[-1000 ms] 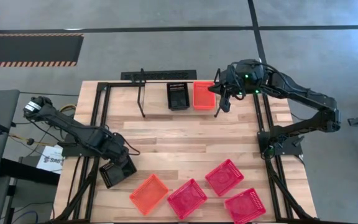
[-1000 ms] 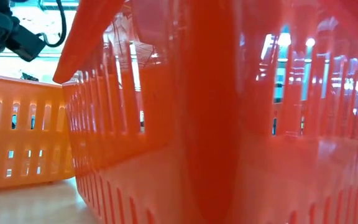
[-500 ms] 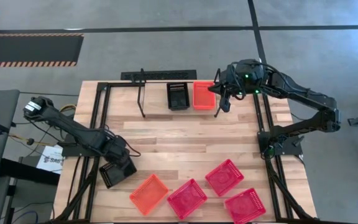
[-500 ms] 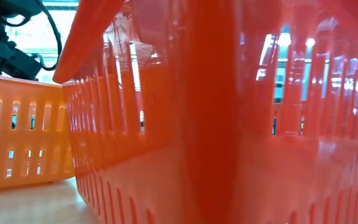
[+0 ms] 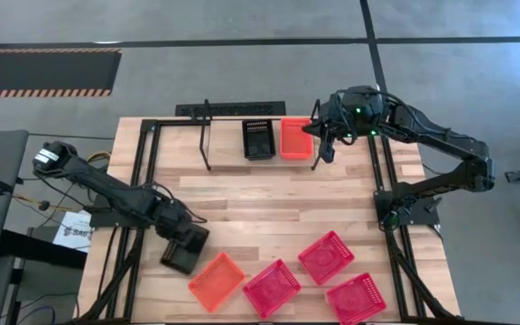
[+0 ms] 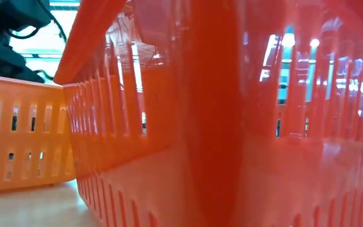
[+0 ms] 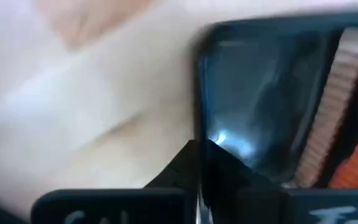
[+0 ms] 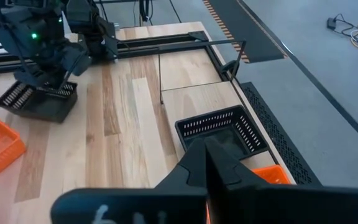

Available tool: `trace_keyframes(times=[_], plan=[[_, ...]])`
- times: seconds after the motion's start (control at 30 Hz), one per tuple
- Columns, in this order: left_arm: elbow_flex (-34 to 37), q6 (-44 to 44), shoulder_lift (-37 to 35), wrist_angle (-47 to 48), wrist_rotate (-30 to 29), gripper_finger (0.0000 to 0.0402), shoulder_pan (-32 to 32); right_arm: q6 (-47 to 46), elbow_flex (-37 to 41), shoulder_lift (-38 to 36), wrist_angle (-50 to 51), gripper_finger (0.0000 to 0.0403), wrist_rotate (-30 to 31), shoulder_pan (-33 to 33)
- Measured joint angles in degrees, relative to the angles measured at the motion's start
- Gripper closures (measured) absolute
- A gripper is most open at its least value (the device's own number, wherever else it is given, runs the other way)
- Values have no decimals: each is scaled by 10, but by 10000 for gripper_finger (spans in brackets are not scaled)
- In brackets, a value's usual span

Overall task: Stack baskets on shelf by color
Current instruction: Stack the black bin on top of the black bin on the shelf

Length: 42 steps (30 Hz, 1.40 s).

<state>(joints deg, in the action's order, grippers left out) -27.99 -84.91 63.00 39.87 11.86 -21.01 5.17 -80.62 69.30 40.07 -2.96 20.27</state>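
My left gripper (image 5: 181,242) is at the near left of the table, shut on a black basket (image 5: 186,253); the right wrist view shows this basket (image 8: 36,99) too. On the shelf (image 5: 228,144) at the far side stand a black basket (image 5: 259,139) and an orange basket (image 5: 295,137). My right gripper (image 8: 207,155) hangs shut above them, holding nothing. Along the near edge an orange basket (image 5: 216,281) and three red baskets (image 5: 272,288) (image 5: 326,257) (image 5: 356,299) sit on their bottoms. My left gripper pinches the black basket's wall at its top rim (image 7: 201,106), one finger inside the basket and one outside. The fingers come steeply from above. The basket's bottom is on the table, as far as the right wrist view shows.
Black frame rails (image 5: 143,181) run along both sides of the table, and the shelf's wire uprights (image 5: 206,135) stand at its ends. The middle of the tabletop (image 5: 269,203) is bare wood. The low view is filled by a red basket (image 6: 232,126) with the orange basket (image 6: 17,139) beside it.
My left gripper has sunk onto the black basket and shifted toward the table's right edge. The basket now lies a little farther right, closer to the orange basket at the near edge. My right arm has kept still.
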Motion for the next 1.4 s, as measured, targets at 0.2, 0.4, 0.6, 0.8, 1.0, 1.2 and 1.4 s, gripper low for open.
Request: trace_keyframes(times=[0.2, 0.4, 0.6, 0.8, 1.0, 1.2, 1.4], plan=[[-77, 20, -2, -8, -153, 401, 51, 9, 0, -2, 4, 398, 3, 2], [-232, 104, -4, -35, -365, 401, 117, 9, 0, -3, 6, 398, 14, 23], [-363, 350, 2, -155, -445, 401, 197, 9, 0, -3, 25, 398, 21, 44], [-456, 453, 73, -149, -378, 401, 331, -2, 0, -29, 70, 400, 95, 66], [-498, 466, 218, -140, -249, 401, 427, -15, 0, -80, 87, 401, 112, 80], [-539, 413, 318, -131, -222, 401, 476, -5, 0, -124, 98, 400, 112, 80], [-560, 347, 343, -50, -232, 401, 499, 22, 0, -151, 108, 399, 112, 80]])
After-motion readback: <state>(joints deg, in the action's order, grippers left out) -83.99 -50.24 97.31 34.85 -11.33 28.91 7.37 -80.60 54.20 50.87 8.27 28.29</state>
